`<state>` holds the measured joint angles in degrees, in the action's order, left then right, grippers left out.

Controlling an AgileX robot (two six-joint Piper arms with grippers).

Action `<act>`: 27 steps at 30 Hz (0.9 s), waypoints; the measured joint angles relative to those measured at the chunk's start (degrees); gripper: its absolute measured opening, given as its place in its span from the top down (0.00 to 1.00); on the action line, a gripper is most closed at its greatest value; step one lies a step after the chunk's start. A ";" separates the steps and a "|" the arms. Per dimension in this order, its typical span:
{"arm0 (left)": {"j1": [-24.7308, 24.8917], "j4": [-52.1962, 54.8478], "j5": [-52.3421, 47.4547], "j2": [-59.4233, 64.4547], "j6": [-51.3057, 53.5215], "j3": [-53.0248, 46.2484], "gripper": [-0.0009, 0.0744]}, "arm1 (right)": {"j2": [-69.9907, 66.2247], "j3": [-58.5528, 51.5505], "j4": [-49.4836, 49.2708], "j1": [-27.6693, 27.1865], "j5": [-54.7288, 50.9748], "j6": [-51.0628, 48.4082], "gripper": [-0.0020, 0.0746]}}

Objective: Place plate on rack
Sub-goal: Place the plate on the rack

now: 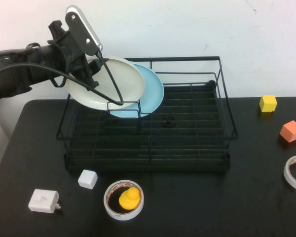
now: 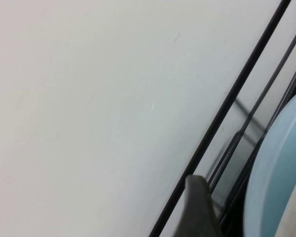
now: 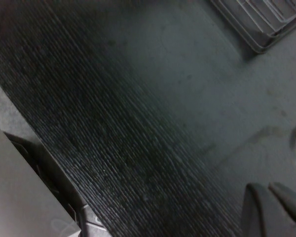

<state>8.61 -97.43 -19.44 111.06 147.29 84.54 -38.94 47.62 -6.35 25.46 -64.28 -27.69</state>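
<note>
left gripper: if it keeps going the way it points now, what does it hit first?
Likely the rack floor. The left gripper points down and right at the rack's back left, open at the plate, with the blue plate just behind. Depth is unclear.

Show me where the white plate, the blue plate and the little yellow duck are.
white plate [image 1: 119,79], high view, its face.
blue plate [image 1: 153,91], high view, exposed right part.
yellow duck [image 1: 129,199], high view, its body.

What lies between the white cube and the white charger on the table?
In the high view, the stretch between the white cube and the white charger is bare black table. The left gripper is open by the plate at the rack; the right gripper is parked.
</note>
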 joint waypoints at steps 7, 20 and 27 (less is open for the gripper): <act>0.60 0.00 -4.24 0.00 -0.47 0.00 0.40 | 0.00 0.00 0.00 0.00 0.02 0.00 0.98; 2.71 0.00 1.81 4.28 -5.18 0.09 0.39 | 0.00 0.00 -0.61 0.00 -1.03 1.06 0.98; 4.60 -0.22 3.88 5.60 -12.56 0.09 0.39 | 0.00 0.00 -1.54 0.00 -2.44 1.06 0.98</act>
<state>13.20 -97.65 -15.55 116.65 134.73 84.63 -38.94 47.62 -7.90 25.46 -66.72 -26.63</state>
